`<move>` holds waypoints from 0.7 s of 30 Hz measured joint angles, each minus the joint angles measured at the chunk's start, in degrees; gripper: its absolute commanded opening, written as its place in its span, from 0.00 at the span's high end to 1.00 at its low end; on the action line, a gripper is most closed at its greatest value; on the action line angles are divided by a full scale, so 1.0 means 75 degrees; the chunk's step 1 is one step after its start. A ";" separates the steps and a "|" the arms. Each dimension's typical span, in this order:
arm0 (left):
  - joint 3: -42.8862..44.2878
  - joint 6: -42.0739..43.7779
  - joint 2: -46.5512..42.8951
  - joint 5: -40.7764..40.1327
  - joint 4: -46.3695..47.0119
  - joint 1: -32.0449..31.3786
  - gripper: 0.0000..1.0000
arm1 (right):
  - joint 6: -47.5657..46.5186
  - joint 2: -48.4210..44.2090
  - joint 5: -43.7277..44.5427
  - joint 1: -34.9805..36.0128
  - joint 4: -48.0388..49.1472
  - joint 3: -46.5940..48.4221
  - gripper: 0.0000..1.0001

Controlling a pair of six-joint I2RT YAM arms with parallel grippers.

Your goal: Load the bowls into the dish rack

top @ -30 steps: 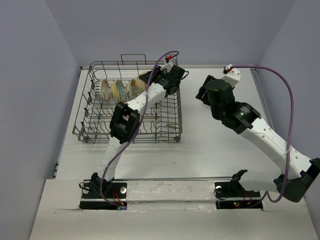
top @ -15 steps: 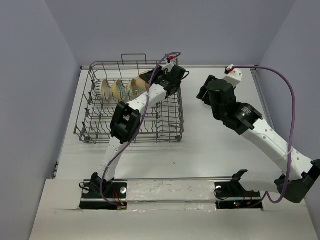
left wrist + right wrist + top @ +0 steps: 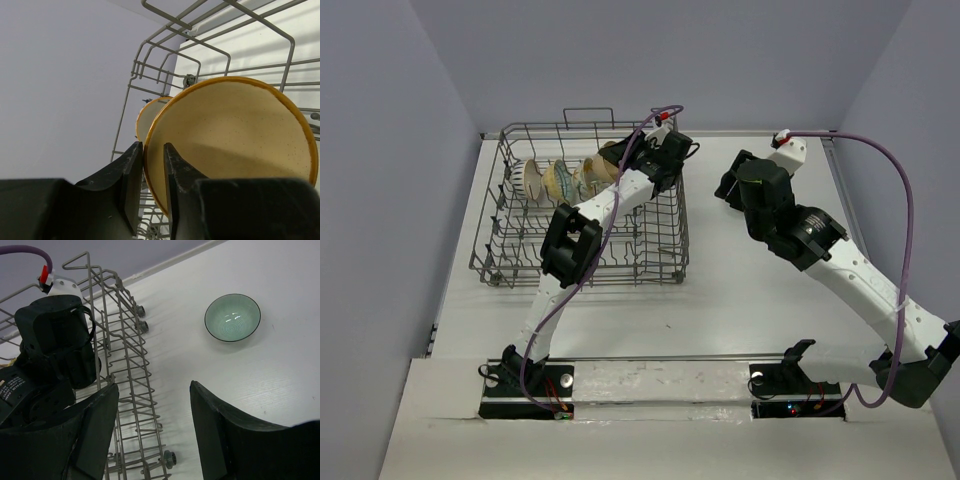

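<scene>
One teal bowl (image 3: 232, 317) lay on the table (image 3: 280, 380) right of the dish rack (image 3: 510, 250), unloaded | right gripper (image 3: 152, 410) spread wide, empty, facing it | left gripper (image 3: 152, 147) opened around the tan bowl's rim, leaving it on edge in the far row

dish rack (image 3: 515, 215) nudged rightward, right tool (image 3: 155, 432) shifted slightly

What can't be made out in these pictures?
1. Top view: the teal bowl is out of sight, apparently under the right arm.
2. Left wrist view: the tan bowl, released by the left hand, hides most of the row behind it.
3. Top view: patterns on the bowls in the dish rack are too small.
</scene>
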 measured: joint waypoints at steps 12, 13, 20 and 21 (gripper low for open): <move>0.0000 -0.0169 0.0000 0.0108 -0.0058 -0.0006 0.64 | 0.0000 0.0000 -0.0003 0.0000 -0.0003 0.0000 0.35; 0.0000 -0.0178 0.0000 0.0119 -0.0064 -0.0009 0.64 | 0.0000 0.0000 0.0000 0.0000 -0.0003 0.0000 0.36; 0.0000 -0.0277 0.0000 0.0192 -0.0134 -0.0017 0.63 | 0.0000 0.0000 -0.0003 0.0000 -0.0003 0.0000 0.36; 0.0003 -0.0350 -0.0006 0.0224 -0.0195 -0.0020 0.61 | 0.0000 0.0000 -0.0003 0.0000 -0.0003 0.0000 0.36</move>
